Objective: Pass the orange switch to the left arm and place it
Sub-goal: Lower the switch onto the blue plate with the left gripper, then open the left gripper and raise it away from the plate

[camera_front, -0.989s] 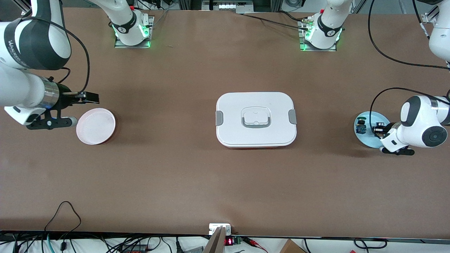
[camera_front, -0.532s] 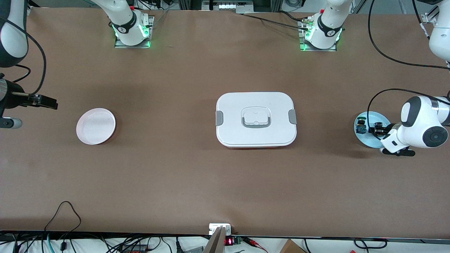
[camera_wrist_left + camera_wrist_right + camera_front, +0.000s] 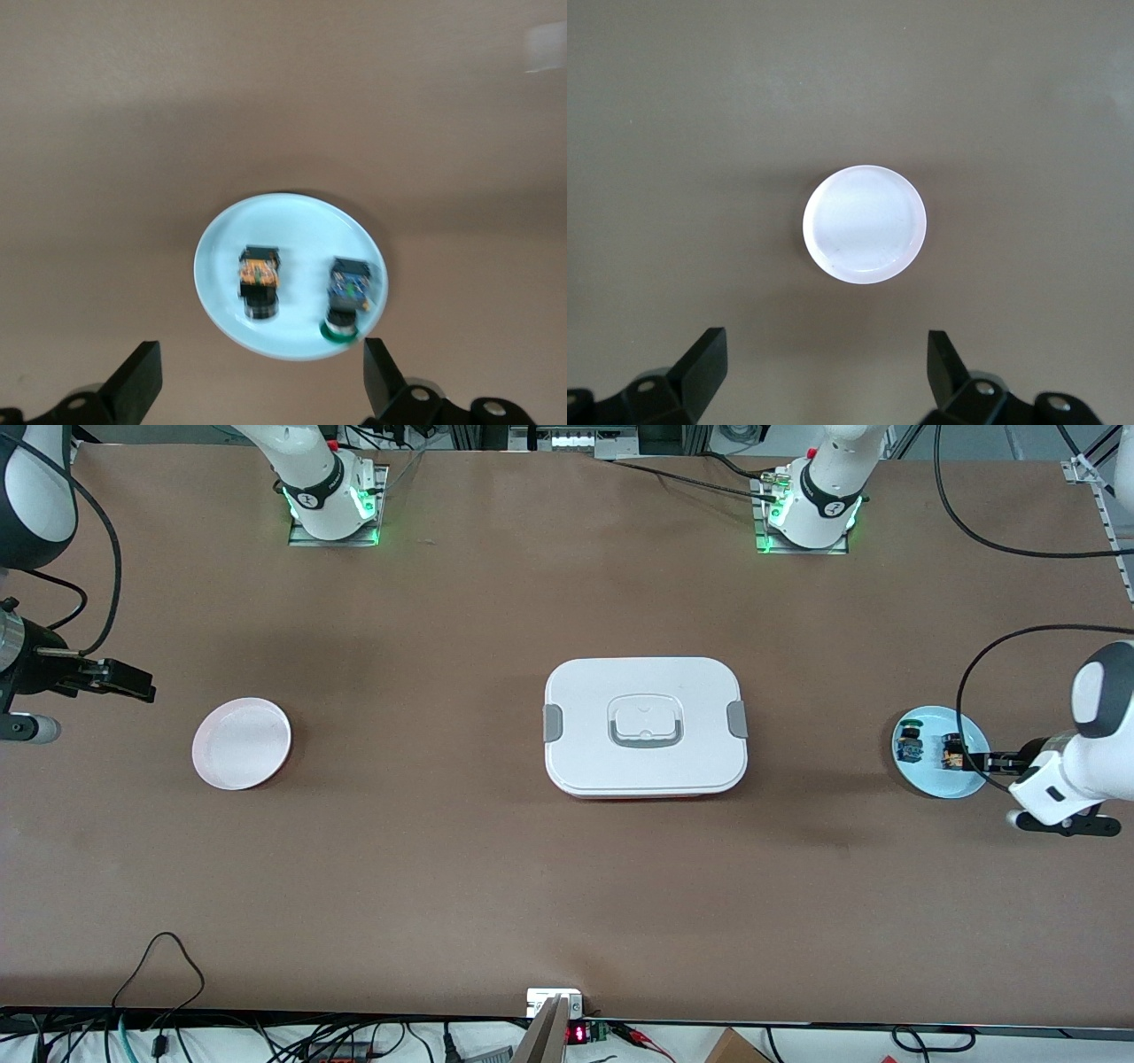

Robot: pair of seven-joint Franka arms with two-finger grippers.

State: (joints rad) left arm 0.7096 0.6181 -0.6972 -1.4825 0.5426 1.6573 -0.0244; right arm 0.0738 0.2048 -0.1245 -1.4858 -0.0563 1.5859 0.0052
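Altogether, two switches were counted on the blue plate: the orange switch and one blue switch; one box and one pink plate were seen, both pincers, left pincer and right pincer, released.

No readable text or brand anywhere. Only a small red lit display at the bench edge nearest the front camera (digits too small to make out).
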